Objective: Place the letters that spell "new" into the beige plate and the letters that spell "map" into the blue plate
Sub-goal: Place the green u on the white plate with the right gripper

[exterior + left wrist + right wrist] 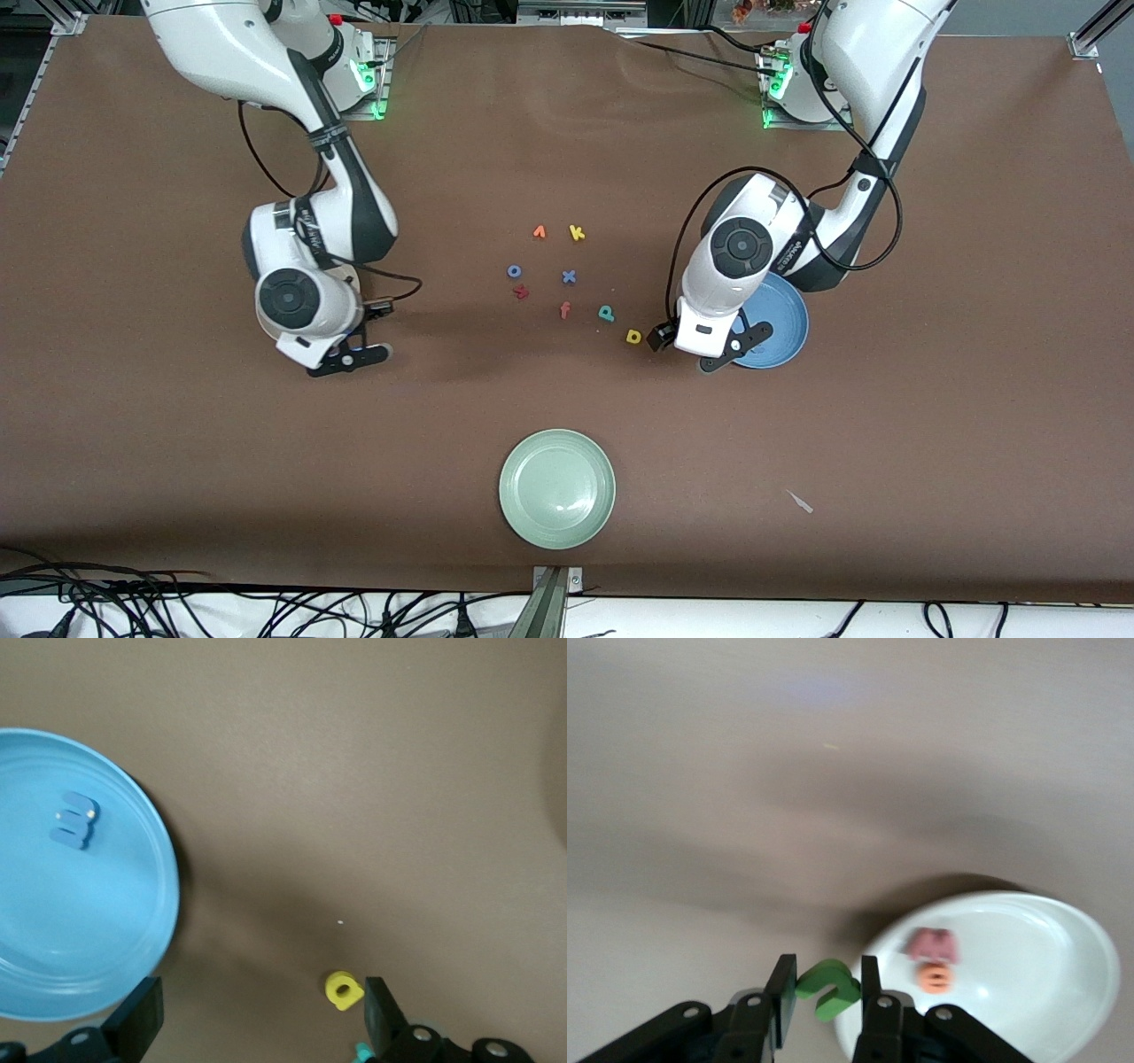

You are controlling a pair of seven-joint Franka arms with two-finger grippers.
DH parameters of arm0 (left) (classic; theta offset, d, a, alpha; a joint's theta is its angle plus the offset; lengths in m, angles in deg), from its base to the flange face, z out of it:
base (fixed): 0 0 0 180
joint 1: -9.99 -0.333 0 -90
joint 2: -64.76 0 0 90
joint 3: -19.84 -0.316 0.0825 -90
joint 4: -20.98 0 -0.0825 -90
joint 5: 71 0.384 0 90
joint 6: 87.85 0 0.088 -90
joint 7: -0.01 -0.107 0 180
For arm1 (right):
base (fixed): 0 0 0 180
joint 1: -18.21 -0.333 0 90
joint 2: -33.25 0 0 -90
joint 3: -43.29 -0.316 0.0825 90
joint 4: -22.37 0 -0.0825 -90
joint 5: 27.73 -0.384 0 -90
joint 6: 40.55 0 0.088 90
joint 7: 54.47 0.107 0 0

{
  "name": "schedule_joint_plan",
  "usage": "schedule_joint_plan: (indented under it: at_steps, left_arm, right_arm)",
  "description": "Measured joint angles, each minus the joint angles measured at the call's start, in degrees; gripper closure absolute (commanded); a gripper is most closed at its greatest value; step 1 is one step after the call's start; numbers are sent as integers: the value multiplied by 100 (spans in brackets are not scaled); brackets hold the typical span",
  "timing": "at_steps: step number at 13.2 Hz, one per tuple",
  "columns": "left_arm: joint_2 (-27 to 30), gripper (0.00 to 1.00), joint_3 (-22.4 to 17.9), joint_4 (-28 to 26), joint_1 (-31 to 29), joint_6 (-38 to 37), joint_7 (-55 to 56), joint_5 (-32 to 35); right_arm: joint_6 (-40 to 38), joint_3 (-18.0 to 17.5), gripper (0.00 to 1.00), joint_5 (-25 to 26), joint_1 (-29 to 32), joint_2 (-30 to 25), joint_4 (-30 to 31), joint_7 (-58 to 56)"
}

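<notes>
Right pincer [824, 992]: closed on the green n [827, 989], which is clamped between its two fingers and carried above the counter [177, 461]. In the right wrist view the beige plate [1063, 992] lies just beside the held letter, its rim directly under the pincer tip. The pinkish-red w [931, 945] and the orange e [935, 977] already lie in that plate, touching one another near the rim closest to the pincer. Judgement: the n must travel a short way further over the rim, toward those two letters, before release; dropped now, it could land on the rim or on the counter.

Left pincer [709, 347]: fully open, holding nothing, hanging over the edge of the blue plate [793, 328] toward the letter cluster. The light-blue m [74, 819] lies in the blue plate. The yellow a [633, 336] lies on the counter just beside one finger of this pincer, away from the blue plate, with the teal-green p [606, 313] next to it. The left arm is plainly the nearer to both.
</notes>
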Motion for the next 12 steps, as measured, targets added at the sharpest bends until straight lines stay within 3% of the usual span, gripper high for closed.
schedule_joint_plan:
  at_steps: [2, 3, 4, 8, 12]
  left_arm:
    - [-70, 0, -1, 70, 44, -3, 198, 0]
    - [-98, 0, -1, 86, 58, -3, 237, 0]
    - [-111, 0, -2, 91, 66, -3, 264, 0]
    - [-115, 0, -2, 107, 83, -3, 340, 0]
    - [-160, 0, -1, 135, 182, -6, 495, 0]
  right_arm:
    - [-47, 205, 67, 0, 149, 5, 53, -275]
    - [-78, 226, 42, 0, 288, 21, 75, -364]
    - [-98, 231, 0, 0, 415, 45, 95, -420]
    - [-247, 222, 0, 0, 547, 139, 110, -435]
    - [-1026, 189, 0, -5, 459, -57, -245, -412]
